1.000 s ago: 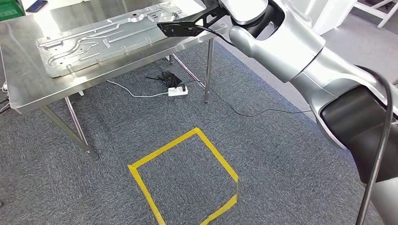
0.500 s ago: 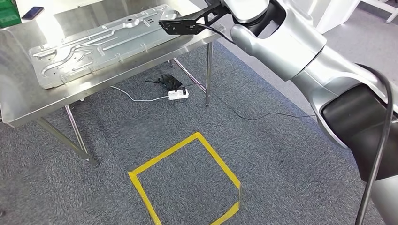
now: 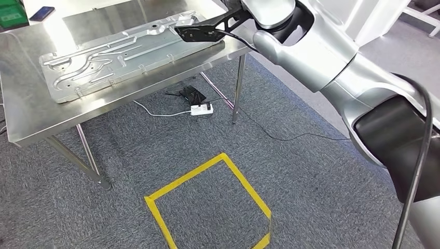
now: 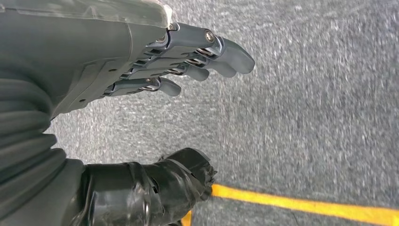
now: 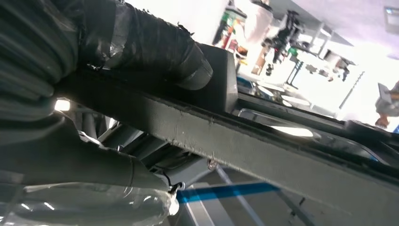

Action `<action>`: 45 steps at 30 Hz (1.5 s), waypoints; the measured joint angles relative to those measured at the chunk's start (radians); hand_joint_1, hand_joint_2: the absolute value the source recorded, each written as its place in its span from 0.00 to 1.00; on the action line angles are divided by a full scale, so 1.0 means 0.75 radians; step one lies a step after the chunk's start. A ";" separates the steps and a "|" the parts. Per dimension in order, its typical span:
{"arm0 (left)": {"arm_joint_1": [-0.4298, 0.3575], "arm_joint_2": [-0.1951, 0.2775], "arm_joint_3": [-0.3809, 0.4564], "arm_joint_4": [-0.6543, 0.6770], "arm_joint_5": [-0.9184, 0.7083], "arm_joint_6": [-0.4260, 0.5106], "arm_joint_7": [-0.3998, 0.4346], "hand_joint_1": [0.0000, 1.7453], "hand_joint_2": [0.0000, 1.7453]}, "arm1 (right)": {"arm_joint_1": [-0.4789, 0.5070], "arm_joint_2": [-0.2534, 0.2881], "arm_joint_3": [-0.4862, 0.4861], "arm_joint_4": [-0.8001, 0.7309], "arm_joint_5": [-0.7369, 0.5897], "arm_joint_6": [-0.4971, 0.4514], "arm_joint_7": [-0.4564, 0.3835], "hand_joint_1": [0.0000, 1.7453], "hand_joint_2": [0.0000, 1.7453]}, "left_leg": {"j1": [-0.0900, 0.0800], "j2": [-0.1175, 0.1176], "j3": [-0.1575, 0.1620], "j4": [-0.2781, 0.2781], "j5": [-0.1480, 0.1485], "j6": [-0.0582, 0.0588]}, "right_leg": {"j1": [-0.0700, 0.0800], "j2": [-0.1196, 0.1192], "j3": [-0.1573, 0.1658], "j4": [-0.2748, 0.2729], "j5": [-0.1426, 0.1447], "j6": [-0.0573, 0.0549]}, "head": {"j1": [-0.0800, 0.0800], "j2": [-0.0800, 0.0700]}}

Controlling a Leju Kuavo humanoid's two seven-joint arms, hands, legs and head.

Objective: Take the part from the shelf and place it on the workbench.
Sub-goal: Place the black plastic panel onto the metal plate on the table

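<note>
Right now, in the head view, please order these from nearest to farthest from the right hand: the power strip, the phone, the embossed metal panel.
1. Embossed metal panel, on the workbench, just under the right hand.
2. Power strip, on the carpet below the bench.
3. Phone, at the bench's far left corner.

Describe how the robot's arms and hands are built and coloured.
The right arm is made of rounded silver shells with black joint sections, and a black cable runs along it. The left hand has a grey ribbed cover, grey-blue jointed fingers with metal pins, and a thumb wrapped in black tape. The right hand is likewise ribbed with a black-taped thumb.
</note>
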 joint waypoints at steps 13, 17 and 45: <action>-0.002 0.000 0.000 0.000 -0.014 -0.002 0.006 0.00 1.00 | 0.007 -0.008 0.000 -0.008 -0.003 0.010 0.011 1.00 1.00 | -0.001 -0.001 -0.136 0.336 -0.165 -0.066 | 0.010 0.004 0.153 -0.384 0.233 -0.079 | -0.004 0.000; 0.000 -0.001 0.000 0.000 -0.014 -0.002 0.010 0.00 1.00 | 0.023 -0.008 0.000 -0.008 -0.004 0.011 0.011 1.00 1.00 | 0.001 0.000 -0.165 0.246 -0.083 -0.063 | 0.013 0.009 0.199 -0.373 0.189 -0.075 | -0.004 0.000; -0.001 0.001 0.000 0.000 -0.013 -0.004 0.028 0.00 1.00 | 0.046 -0.032 0.000 -0.030 -0.007 0.022 0.022 1.00 1.00 | -0.001 -0.001 -0.196 0.403 -0.180 -0.069 | 0.006 0.012 0.181 -0.363 0.195 -0.077 | -0.004 0.000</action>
